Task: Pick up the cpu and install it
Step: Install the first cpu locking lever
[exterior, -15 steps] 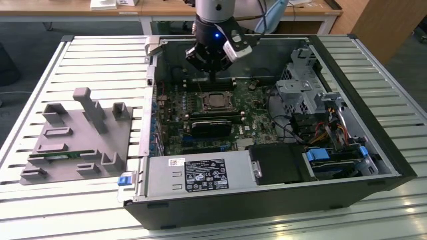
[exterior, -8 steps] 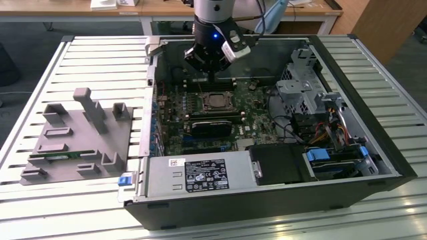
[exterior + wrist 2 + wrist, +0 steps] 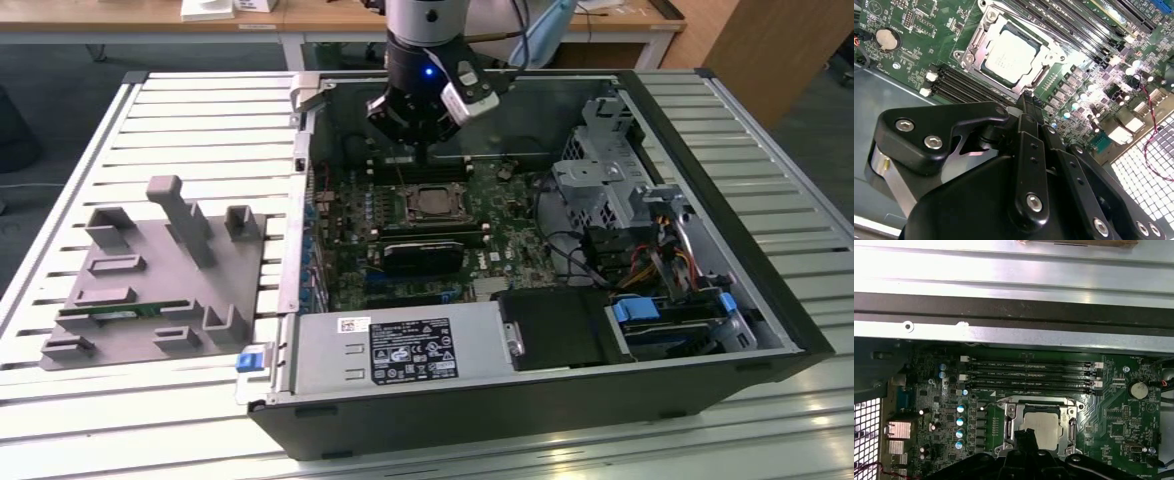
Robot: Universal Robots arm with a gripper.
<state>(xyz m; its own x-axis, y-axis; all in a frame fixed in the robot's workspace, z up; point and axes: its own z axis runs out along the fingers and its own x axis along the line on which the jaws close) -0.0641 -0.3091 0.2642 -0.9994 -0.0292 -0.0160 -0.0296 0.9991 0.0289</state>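
While the closed, empty pincer (image 3: 1026,102) hovers just above, the cpu (image 3: 1010,56) lies flat, silver top up, in its socket (image 3: 976,47).

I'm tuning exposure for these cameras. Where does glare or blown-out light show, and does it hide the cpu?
In the second wrist view, glare washes out the motherboard right of the socket; the cpu stays readable. In the first wrist view, the gripper partly covers the cpu. The exterior view has glare on the slatted table.

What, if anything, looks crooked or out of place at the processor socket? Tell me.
A thin locking lever sticks up beside the socket. The cpu lies flat and square inside the socket frame, its edges parallel to the frame in both wrist views. The gripper hangs above it. The memory slots beside the socket show no sticks.
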